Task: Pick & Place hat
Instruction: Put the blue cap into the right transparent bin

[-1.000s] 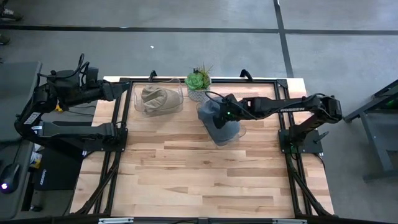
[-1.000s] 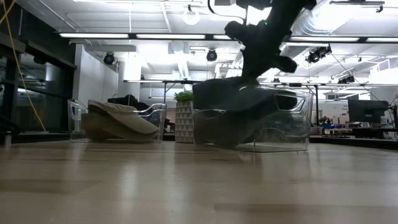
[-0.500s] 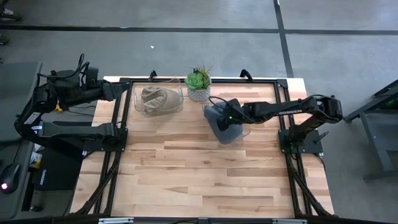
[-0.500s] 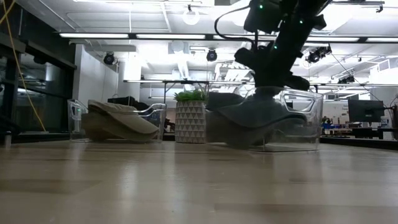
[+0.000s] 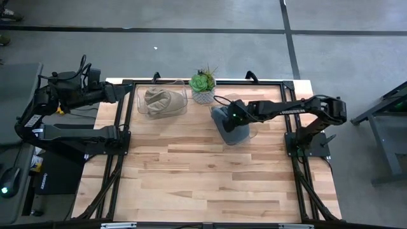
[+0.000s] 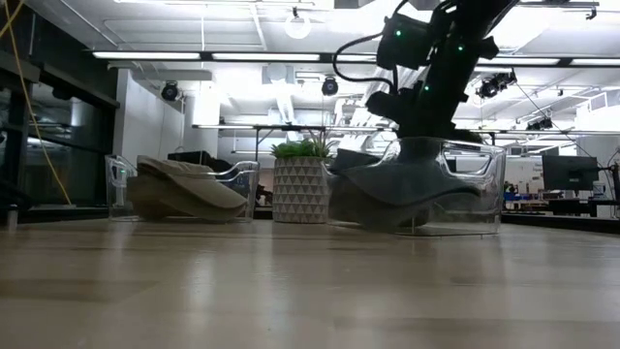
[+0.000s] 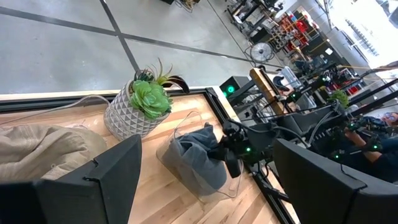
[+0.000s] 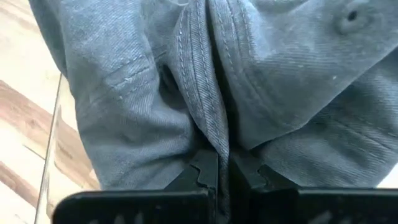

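A grey hat (image 5: 233, 126) sits inside a clear bin (image 6: 480, 199) right of the potted plant, with my right gripper (image 5: 230, 119) shut on it from above. In the low view the hat (image 6: 397, 189) fills the bin, and its lower part lies on the bin's floor. A tan hat (image 5: 160, 102) lies in a second clear bin (image 5: 183, 95) left of the plant. My left gripper (image 5: 123, 94) waits open at the far left, raised above the table, touching nothing. My right gripper pinches a raised fold of the grey hat's cloth, along a stitched seam (image 8: 211, 134), between its two fingers (image 8: 202, 169). The fingers slant steeply down from the table's right side. The hat hangs below them, and its lower part (image 6: 378, 218) rests in the bin.
A potted succulent (image 5: 202, 86) in a white patterned pot stands at the far edge between the two bins. A black frame (image 5: 287, 127) runs round the tabletop. The near half of the wooden table (image 5: 203, 184) lies bare.
My right gripper has gone down and a little toward the table's right edge, still shut on the grey hat. The hat has sunk a little lower inside the bin.
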